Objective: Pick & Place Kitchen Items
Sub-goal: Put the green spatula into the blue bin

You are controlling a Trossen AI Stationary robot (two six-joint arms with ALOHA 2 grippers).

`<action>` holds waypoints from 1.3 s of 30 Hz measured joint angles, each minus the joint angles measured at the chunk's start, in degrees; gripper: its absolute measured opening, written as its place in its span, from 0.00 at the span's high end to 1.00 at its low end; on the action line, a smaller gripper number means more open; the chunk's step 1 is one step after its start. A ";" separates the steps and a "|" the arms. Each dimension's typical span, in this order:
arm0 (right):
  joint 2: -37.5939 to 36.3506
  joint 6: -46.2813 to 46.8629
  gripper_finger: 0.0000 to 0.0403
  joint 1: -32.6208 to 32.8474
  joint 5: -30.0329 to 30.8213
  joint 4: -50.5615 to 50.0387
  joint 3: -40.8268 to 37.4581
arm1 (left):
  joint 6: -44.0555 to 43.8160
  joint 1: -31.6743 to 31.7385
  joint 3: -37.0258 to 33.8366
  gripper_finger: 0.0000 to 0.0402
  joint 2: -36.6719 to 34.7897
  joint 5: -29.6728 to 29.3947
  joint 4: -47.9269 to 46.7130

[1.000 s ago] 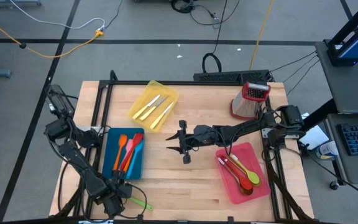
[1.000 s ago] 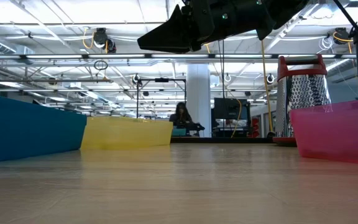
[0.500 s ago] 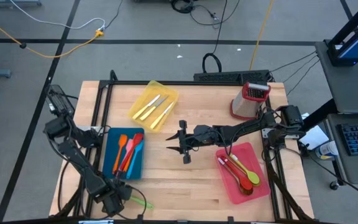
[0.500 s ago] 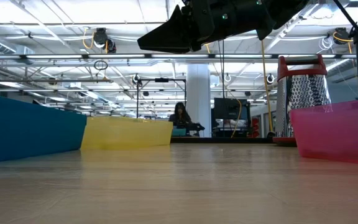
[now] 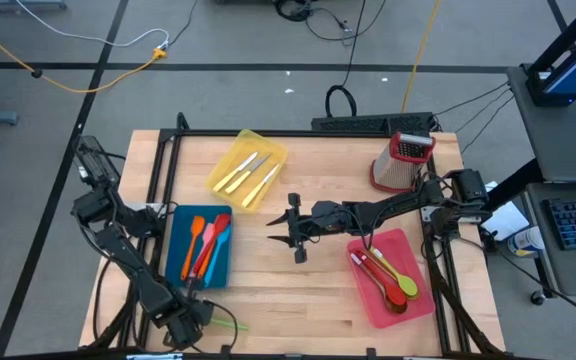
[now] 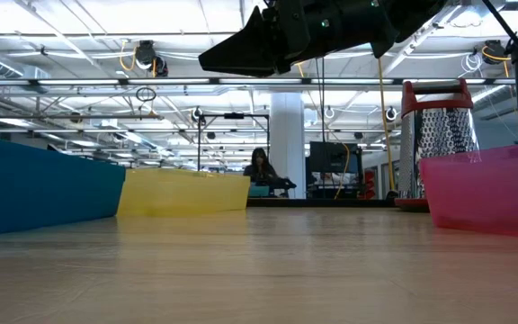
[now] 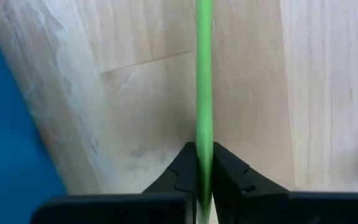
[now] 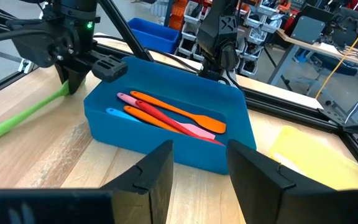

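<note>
A slim green utensil [image 5: 226,323] lies on the wood near the table's near-left corner, just in front of the blue tray [image 5: 177,262]. My left gripper [image 5: 184,320] points down over its left end and is shut on it. The blue tray holds orange, red, pink and blue spatulas [image 8: 166,115]. My right gripper [image 5: 293,235] hangs open above mid-table with nothing between its fingers [image 8: 154,168]. The right wrist view shows the left gripper [image 8: 72,81] and the green utensil [image 8: 17,124] to the left of the blue tray. My left gripper pinches the green utensil's thin handle [image 7: 204,134] between its two fingers [image 7: 180,175], near the utensil's left end. The fingers come from above, pointing down, one on each long side of the handle. The rest of the utensil [image 8: 5,130] lies on the table.
A yellow tray [image 5: 268,150] with cream-handled knives stands at the far middle, and a red-topped metal grater [image 5: 404,160] at the far right. A red tray [image 5: 415,252] with several utensils sits near right. Bare wood lies between the trays. A person sits far behind the table [image 6: 261,167].
My left gripper has shut on the green utensil's handle and rolled a little about its downward axis, staying near the table's near-left corner. The utensil still lies on the table.
</note>
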 joint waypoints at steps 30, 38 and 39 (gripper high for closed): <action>0.00 0.20 0.65 0.00 0.07 0.54 0.00 | -42.33 0.95 24.20 0.95 -1.11 -3.03 -53.84; 0.00 0.20 0.65 0.00 0.13 0.64 0.00 | -48.98 2.50 23.64 0.95 -1.22 -3.69 -53.29; 0.00 0.21 0.65 0.00 0.13 0.92 0.00 | -49.54 3.14 22.90 0.95 -1.45 -3.89 -53.29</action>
